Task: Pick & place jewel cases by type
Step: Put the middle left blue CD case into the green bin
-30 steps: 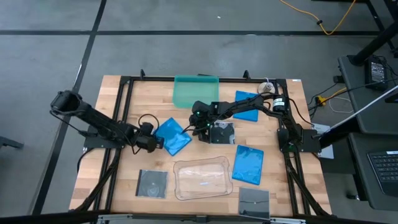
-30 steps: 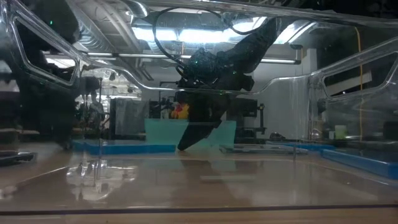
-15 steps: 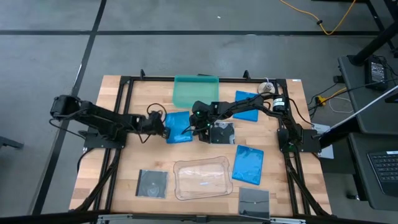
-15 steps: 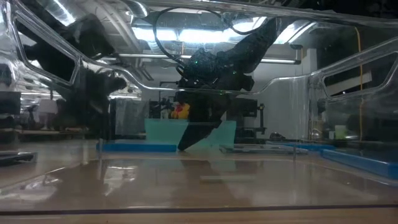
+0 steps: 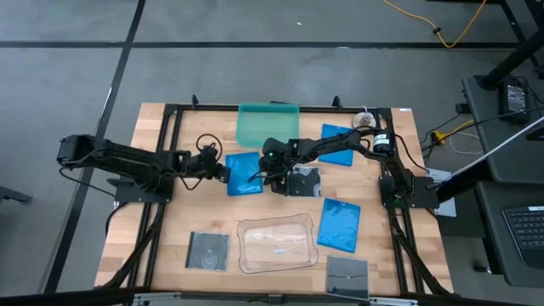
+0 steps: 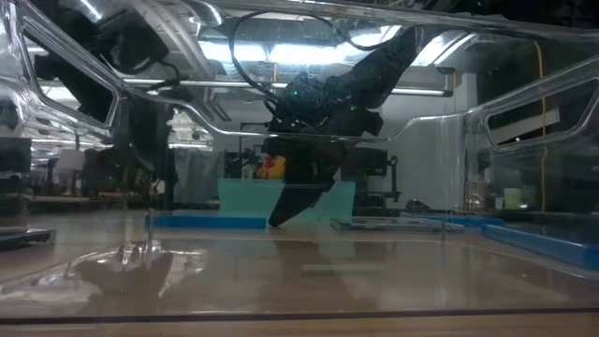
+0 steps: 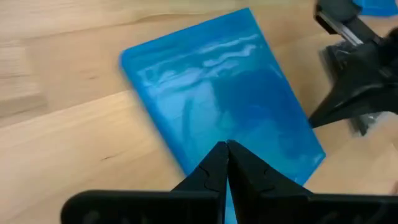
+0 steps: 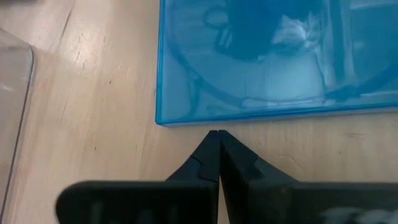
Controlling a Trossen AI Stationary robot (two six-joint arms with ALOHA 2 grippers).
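Wooden table (image 5: 161,221) spreads under me, teal tray (image 5: 268,124) at twelve o'clock, clear tray (image 5: 276,245) at six. Near centre lies the blue jewel case (image 5: 244,173) — my left gripper (image 5: 224,172), fingers pinched together, hovers over its nine o'clock edge. My right gripper (image 5: 274,180), likewise closed and empty, sits at its three o'clock side, beside a grey case (image 5: 304,181).

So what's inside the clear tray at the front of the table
The clear tray holds no jewel case; bare wood shows through its floor, apart from a faint pale mark I can't identify.
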